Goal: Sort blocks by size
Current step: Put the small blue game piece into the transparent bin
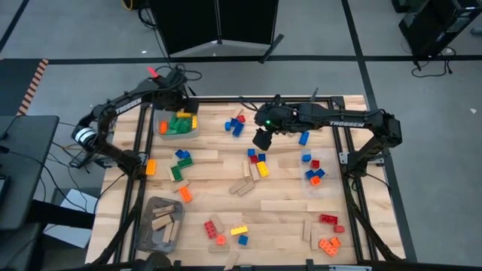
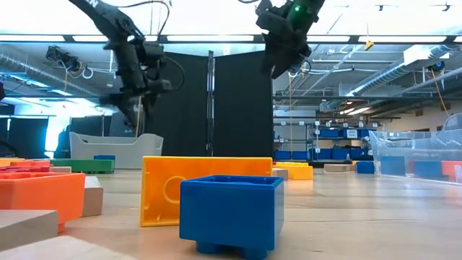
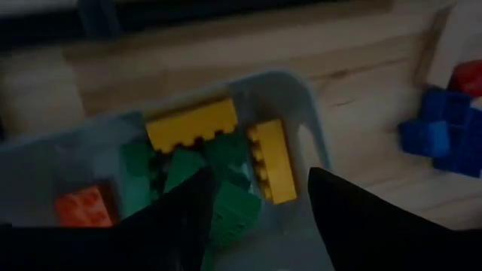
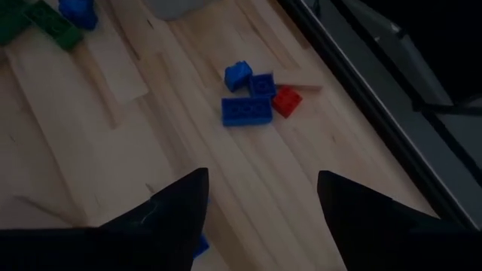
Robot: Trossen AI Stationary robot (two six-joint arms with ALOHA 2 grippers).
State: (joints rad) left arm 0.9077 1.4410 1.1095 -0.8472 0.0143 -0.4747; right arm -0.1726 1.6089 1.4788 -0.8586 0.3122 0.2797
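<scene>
Your left gripper [image 3: 256, 218] hangs over the grey bin [image 1: 167, 131], jaws apart and empty; long green and yellow blocks [image 3: 215, 162] lie inside, a drop apparently just done. Your right gripper [image 4: 260, 203], open and empty, hovers beyond the bin above loose blocks [image 4: 256, 98]. Next, pick one. Only the high view shows the whole scattered table [image 1: 286, 218].

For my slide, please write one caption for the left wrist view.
Left gripper, open, above the clear bin holding yellow, green and orange bricks.
</scene>
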